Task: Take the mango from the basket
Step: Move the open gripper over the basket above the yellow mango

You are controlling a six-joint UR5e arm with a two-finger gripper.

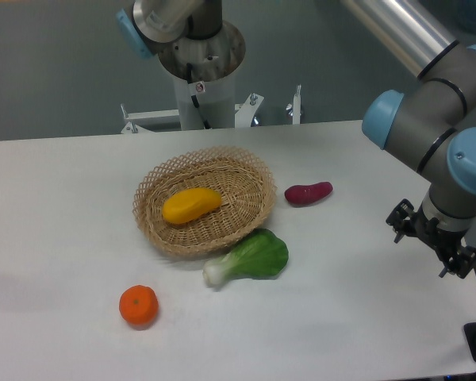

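- Camera view: the gripper (433, 236) hangs at the right edge of the frame, under the arm's (428, 119) wrist; whether its jaws are spread or pressed together I cannot tell, and it holds nothing and touches nothing
- Count: one mango (190, 205), one basket (155, 226), one tangerine (138, 305), one sweet potato (308, 193), one leafy green (250, 259)
- The mango lies inside the basket, slightly left of its middle, near the centre of the frame
- Its long axis runs left to right, tilted a little, with the tapered end pointing right and slightly up
- The leafy green touches the basket's lower right rim; the sweet potato lies right of the basket; the tangerine sits apart at lower left, all on the white table (55, 206)
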